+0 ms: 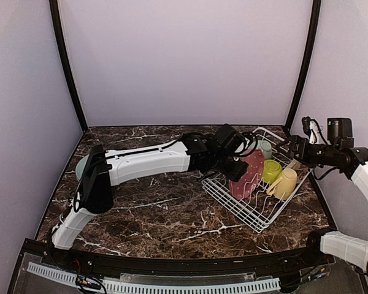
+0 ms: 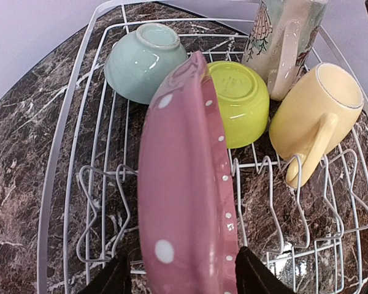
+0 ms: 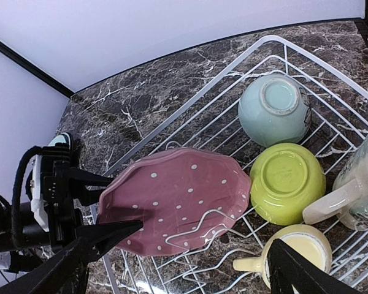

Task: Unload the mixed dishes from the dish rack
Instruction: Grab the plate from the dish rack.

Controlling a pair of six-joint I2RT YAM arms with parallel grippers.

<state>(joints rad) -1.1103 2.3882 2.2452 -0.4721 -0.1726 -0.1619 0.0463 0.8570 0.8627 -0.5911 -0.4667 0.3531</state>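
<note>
The white wire dish rack [image 1: 233,205] stands at the right of the table. A maroon-pink dotted plate [image 1: 248,171] leans on edge in its prongs. My left gripper [image 1: 238,168] is open, its jaws on either side of the plate's near rim [image 2: 184,184], the right finger touching it. Behind the plate lie a pale mint bowl [image 2: 141,61], a lime-green bowl [image 2: 239,98], a yellow mug [image 2: 313,116] and a cream patterned mug [image 2: 282,37]. My right gripper [image 1: 292,150] is open and empty above the rack's far side, over the cream patterned mug.
A grey-green plate [image 1: 81,165] lies on the marble table at the far left, partly behind the left arm. Black frame posts and pale walls close in the back and the sides. The rack [image 3: 190,98] sits close to the right wall.
</note>
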